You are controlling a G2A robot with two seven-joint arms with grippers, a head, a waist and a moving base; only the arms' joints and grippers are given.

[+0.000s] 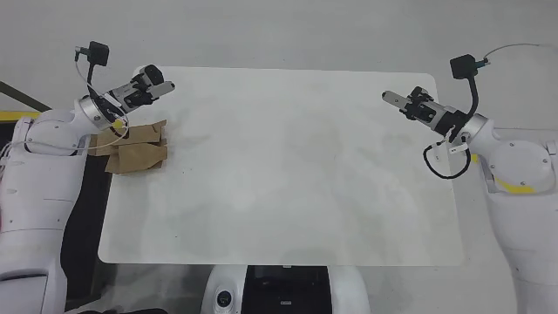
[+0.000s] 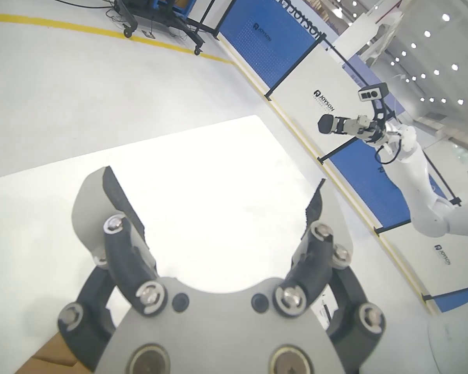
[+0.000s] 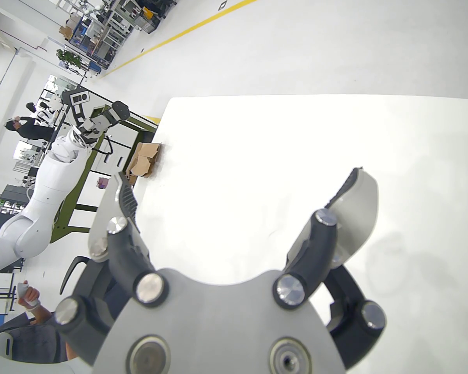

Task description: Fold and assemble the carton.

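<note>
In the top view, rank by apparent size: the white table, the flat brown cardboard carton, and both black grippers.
Largest: white table.
Next: brown cardboard carton.
Smallest: left gripper and right gripper, which look alike, so unranked.

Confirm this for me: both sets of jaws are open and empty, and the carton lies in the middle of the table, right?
Not the middle. The carton lies at the edge of the table, beside the left arm, as the top view shows. Both sets of jaws are open and empty.
</note>
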